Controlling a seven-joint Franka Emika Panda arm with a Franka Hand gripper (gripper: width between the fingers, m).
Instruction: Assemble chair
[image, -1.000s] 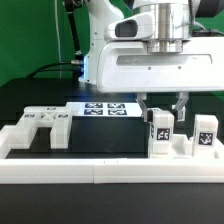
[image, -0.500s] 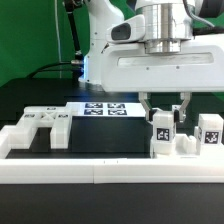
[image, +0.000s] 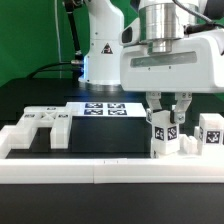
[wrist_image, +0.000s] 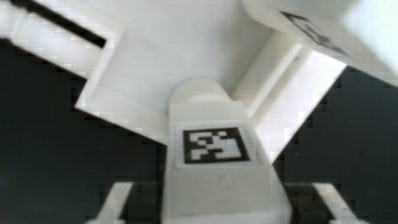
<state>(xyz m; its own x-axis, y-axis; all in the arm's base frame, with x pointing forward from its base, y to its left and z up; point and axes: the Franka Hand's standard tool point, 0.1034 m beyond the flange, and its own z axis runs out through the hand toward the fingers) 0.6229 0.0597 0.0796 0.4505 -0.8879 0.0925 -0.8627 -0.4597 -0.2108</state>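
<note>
My gripper (image: 168, 110) hangs over the right end of the chair parts, jaws closed on an upright white tagged post (image: 162, 134). In the wrist view the post (wrist_image: 217, 140) with its square tag stands between my fingers (wrist_image: 118, 202). Beyond it lies a broad white part (wrist_image: 169, 70). A second tagged white block (image: 209, 133) stands to the exterior view's right. A slotted white panel (image: 40, 127) lies at the exterior view's left.
The marker board (image: 105, 108) lies flat behind the parts. A long white border rail (image: 100, 172) runs along the front edge. The robot's base (image: 100, 50) stands at the back, with a green backdrop behind it.
The arm has shifted toward the exterior view's right, over the tagged post. The finger on the exterior view's left has stayed against the post.
</note>
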